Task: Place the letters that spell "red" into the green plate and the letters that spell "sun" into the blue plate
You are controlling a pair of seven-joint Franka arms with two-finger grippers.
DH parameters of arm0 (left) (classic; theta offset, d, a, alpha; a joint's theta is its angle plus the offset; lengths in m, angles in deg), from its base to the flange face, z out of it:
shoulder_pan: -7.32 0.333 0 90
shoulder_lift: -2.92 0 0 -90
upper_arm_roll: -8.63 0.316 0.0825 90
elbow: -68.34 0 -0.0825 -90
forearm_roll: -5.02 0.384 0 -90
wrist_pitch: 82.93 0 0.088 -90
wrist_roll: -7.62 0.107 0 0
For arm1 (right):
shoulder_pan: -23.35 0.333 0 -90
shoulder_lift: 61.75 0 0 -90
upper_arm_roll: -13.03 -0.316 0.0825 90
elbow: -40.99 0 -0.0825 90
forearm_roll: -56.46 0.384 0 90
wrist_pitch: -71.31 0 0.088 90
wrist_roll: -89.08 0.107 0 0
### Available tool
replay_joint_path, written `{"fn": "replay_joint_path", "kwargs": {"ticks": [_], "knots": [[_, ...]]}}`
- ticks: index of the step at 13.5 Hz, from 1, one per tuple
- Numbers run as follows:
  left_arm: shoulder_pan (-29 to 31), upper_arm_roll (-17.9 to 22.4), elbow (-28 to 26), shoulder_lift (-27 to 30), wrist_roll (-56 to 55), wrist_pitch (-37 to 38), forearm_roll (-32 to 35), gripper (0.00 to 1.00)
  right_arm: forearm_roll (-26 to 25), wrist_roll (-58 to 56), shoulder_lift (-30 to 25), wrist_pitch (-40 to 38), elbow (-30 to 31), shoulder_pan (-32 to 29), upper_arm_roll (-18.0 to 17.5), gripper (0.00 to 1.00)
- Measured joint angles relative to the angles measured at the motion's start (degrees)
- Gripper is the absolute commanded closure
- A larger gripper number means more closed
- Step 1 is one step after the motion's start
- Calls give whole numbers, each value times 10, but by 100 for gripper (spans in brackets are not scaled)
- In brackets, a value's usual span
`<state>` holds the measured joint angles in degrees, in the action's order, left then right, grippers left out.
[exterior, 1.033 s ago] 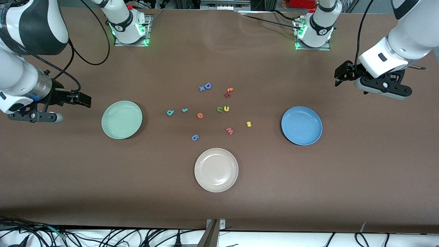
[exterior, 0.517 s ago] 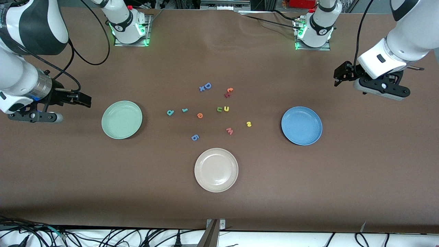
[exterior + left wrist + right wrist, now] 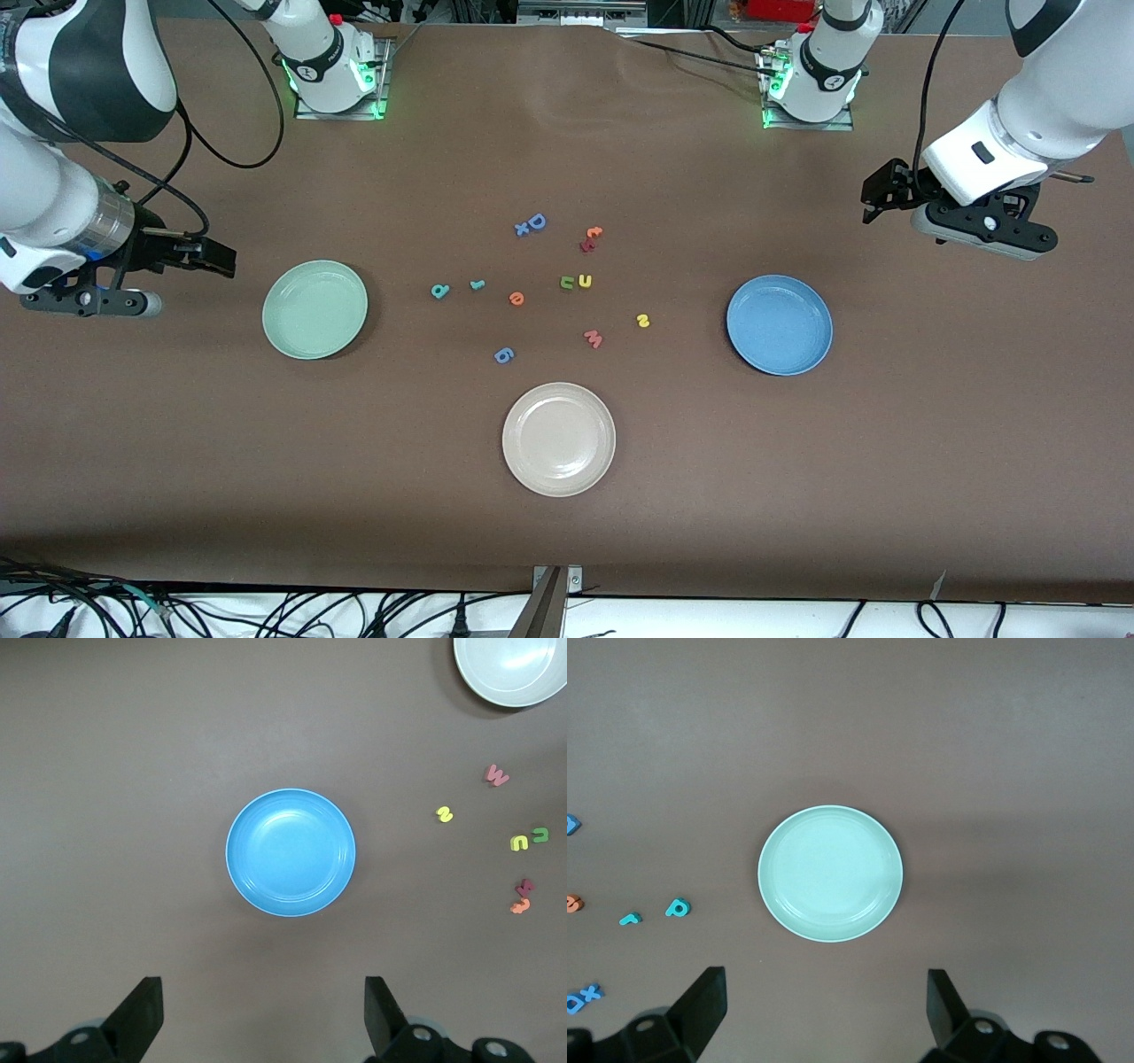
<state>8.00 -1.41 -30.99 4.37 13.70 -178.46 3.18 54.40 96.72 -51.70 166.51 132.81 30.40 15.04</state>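
Observation:
The green plate [image 3: 314,309] [image 3: 830,873] lies toward the right arm's end, the blue plate [image 3: 779,324] [image 3: 291,852] toward the left arm's end. Between them lie the teal "d" [image 3: 440,290], teal "r" [image 3: 477,284], orange "e" [image 3: 516,299], green "n" [image 3: 567,283], yellow "u" [image 3: 585,280] and yellow "s" [image 3: 643,321]. My left gripper [image 3: 879,197] [image 3: 264,1014] hangs open and empty beside the blue plate. My right gripper [image 3: 213,257] [image 3: 824,1010] hangs open and empty beside the green plate.
A cream plate [image 3: 558,439] sits nearest the front camera. Other loose letters: a pink "w" [image 3: 593,338], a blue "6" piece [image 3: 504,355], a blue "D" [image 3: 537,221] with a small "x", and a red and orange pair [image 3: 591,237].
The left arm's hand has barely moved. The right arm, letters and plates have not moved.

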Motion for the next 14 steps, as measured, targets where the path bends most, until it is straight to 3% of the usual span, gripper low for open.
{"fn": "replay_joint_path", "kwargs": {"ticks": [7,11,14], "knots": [[-4,-6,-1,-21,0,5,0,0,0,0,0,-1,0,0,0,0],[-25,-16,-1,-85,0,-5,0,0,0,8,2,-4,1,5,-1,0],[-60,-21,-1,-136,-8,-79,0,0,0,23,5,-3,2,12,-5,0]]}}
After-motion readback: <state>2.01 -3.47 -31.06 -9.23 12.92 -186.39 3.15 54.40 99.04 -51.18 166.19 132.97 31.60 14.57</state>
